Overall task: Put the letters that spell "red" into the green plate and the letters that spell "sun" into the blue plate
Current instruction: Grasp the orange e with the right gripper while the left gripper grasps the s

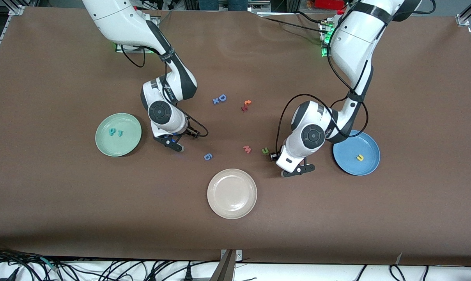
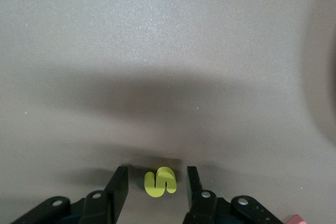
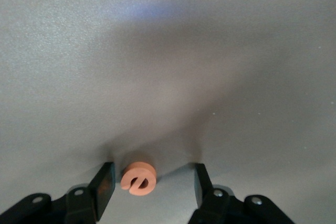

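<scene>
In the left wrist view a yellow "s" (image 2: 160, 182) lies on the brown table between the fingers of my left gripper (image 2: 156, 174), which is open with a gap on each side. My left gripper (image 1: 296, 170) is low beside the blue plate (image 1: 348, 166), which holds a yellow letter (image 1: 360, 157). A dark green "u" (image 1: 265, 150) lies close by on the table. My right gripper (image 3: 153, 170) is open around an orange "e" (image 3: 138, 178), which sits close to one finger. My right gripper (image 1: 174, 144) is beside the green plate (image 1: 122, 147), which holds two teal letters (image 1: 111, 132).
A cream-white plate (image 1: 232, 193) sits nearer the front camera, midway along the table. Loose letters lie on the table: a pink "m" (image 1: 247, 149), a blue "6" (image 1: 208, 156), a blue "D" (image 1: 222, 98) and a red and orange pair (image 1: 246, 105).
</scene>
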